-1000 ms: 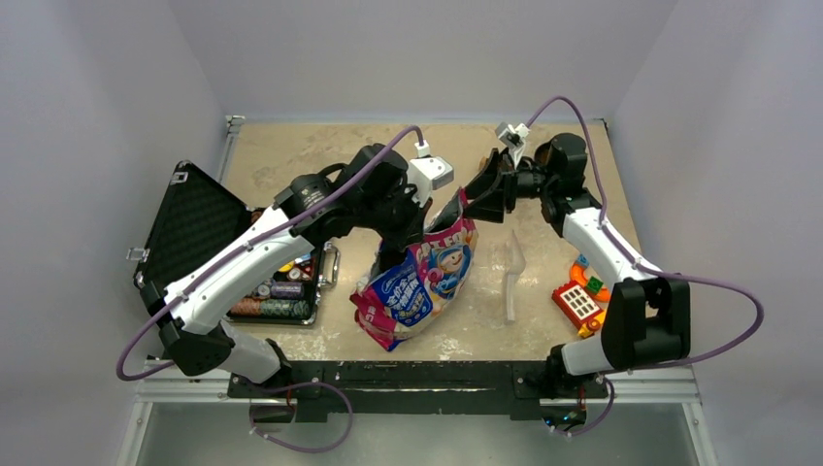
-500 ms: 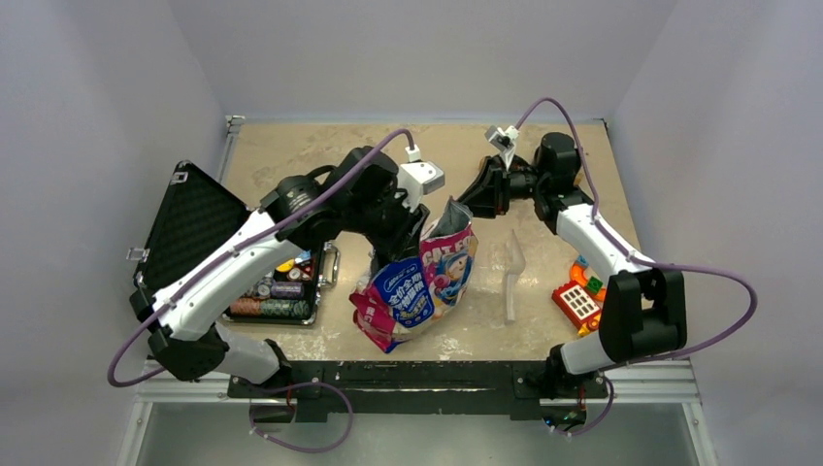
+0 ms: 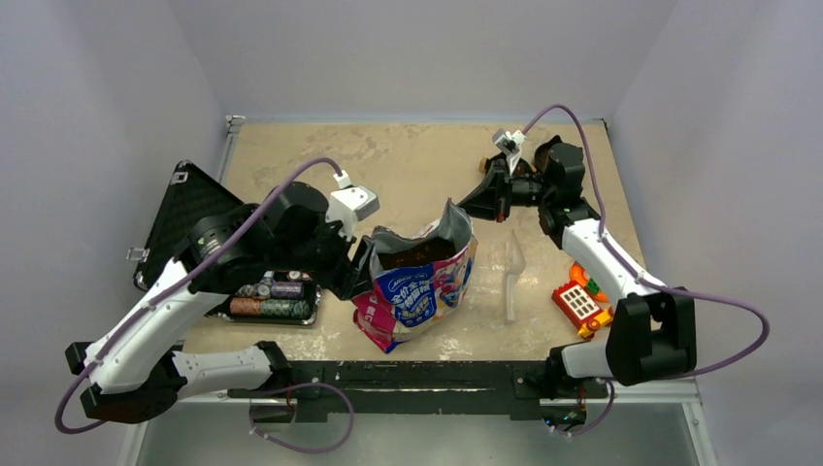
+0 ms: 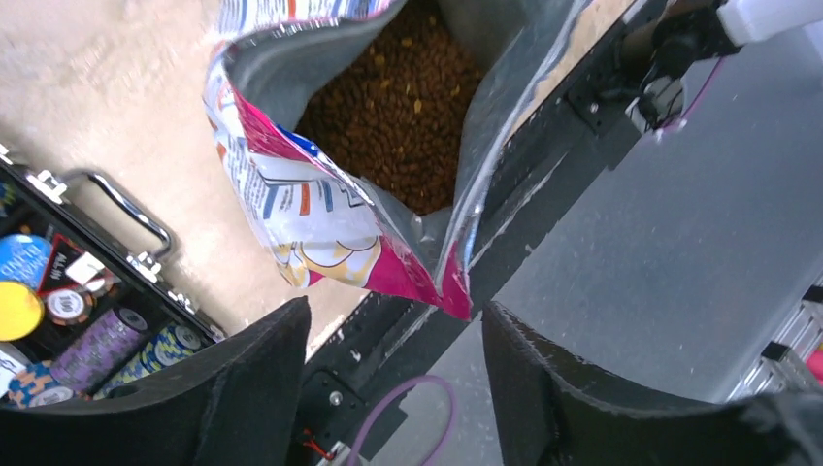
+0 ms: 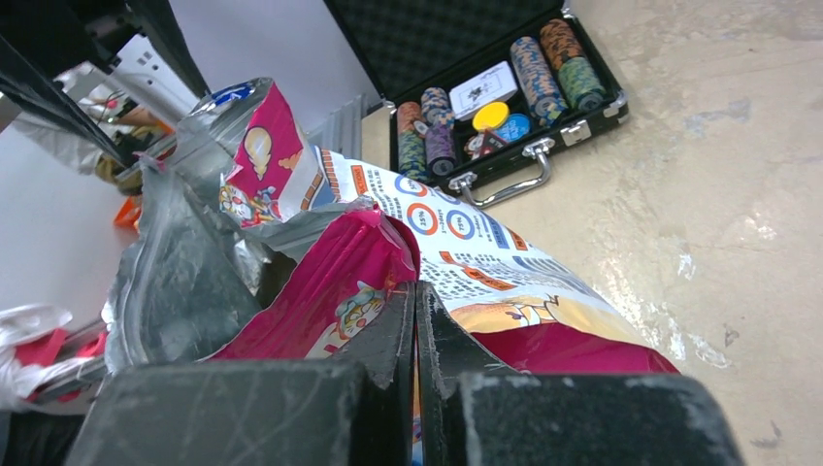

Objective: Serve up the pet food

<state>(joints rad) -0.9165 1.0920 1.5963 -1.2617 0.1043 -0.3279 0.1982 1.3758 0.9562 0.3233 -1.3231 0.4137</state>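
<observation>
Two hands flank an opened foil bag [image 3: 419, 291] in the overhead view. It stands near the front middle of the surface [image 3: 320, 160], mouth spread wide, with the pet food [image 3: 417, 255] showing as a brown mass inside. The left hand [image 3: 361, 264] sits just beside the bag's left edge. The right hand [image 3: 466, 204] is at the raised far-right corner of the bag. Left of the bag lies an open black case [image 3: 194, 228] of poker chips [image 3: 277, 291]. To the right are a clear scoop [image 3: 511, 277] and, near the right edge, some toy blocks [image 3: 580, 303].

From the left wrist, the left hand [image 4: 393, 320] is spread wide and grips nothing. The bag's [image 4: 291, 204] pink near corner sits in the gap between the fingers. Brown pet food [image 4: 398, 107] fills the bottom of the silver-lined bag. The case [image 4: 146, 262] and its chips [image 4: 97, 345] show at lower left.

From the right wrist, the right hand [image 5: 415, 291] has its fingers pressed tight together. The bag's [image 5: 456, 243] pink top edge runs into the seam between them, seemingly nipped there. The case [image 5: 456, 39] lies open beyond, on the surface [image 5: 728, 194].
</observation>
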